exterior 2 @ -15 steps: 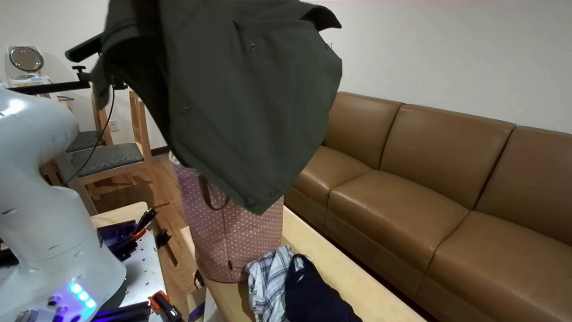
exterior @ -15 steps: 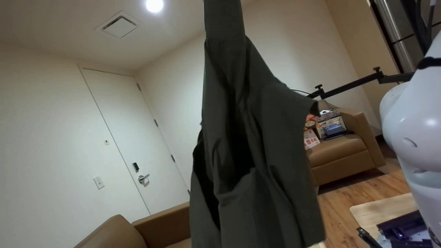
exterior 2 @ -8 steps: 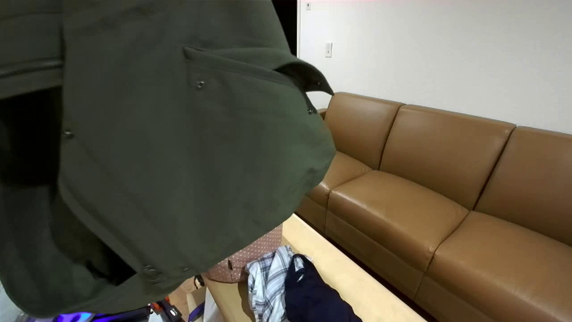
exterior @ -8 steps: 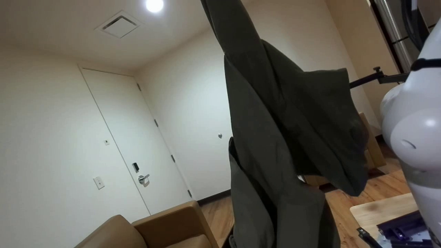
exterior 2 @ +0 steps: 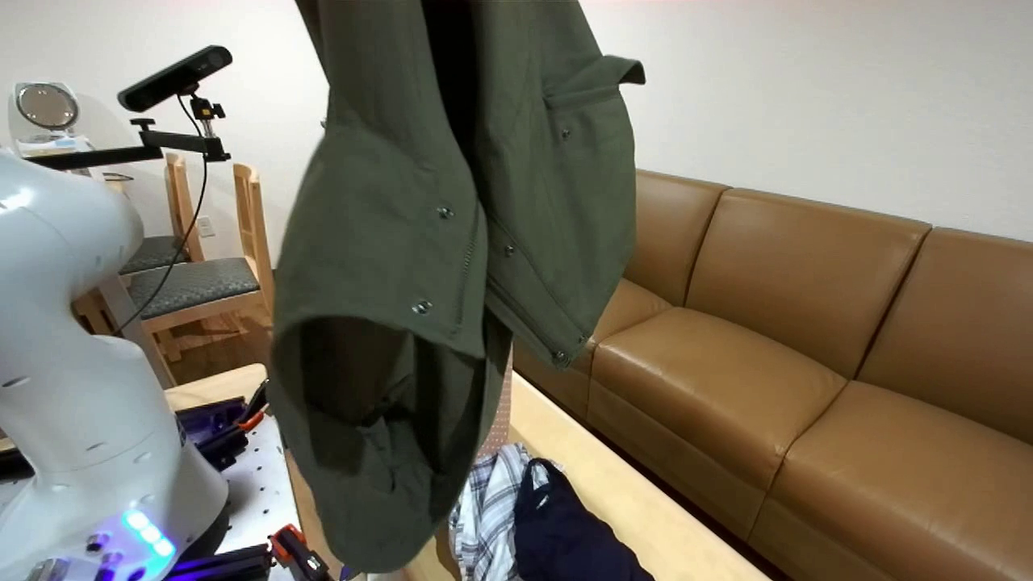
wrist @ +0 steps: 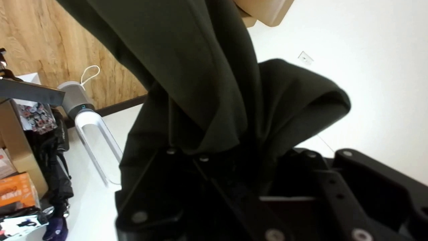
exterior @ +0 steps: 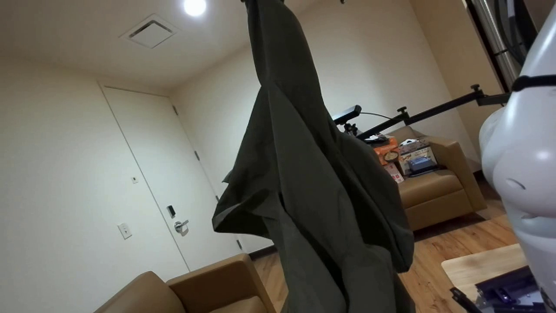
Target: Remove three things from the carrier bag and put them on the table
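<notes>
Barely a sliver of bag (exterior 2: 500, 415) behind the jacket (exterior 2: 395, 258) in the jaws' half-hidden pinch.

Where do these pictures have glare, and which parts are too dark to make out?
In an exterior view, the ceiling light is blown out to white; in both exterior views, the white arm carries shiny highlights; in the wrist view, the tool and folds of the green jacket blend into darkness where they meet.

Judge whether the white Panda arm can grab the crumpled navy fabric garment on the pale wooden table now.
Probably not: its black gripper holds the olive-green cloth jacket. Nothing visible covers the navy garment, so setting the jacket aside might free the way.
</notes>
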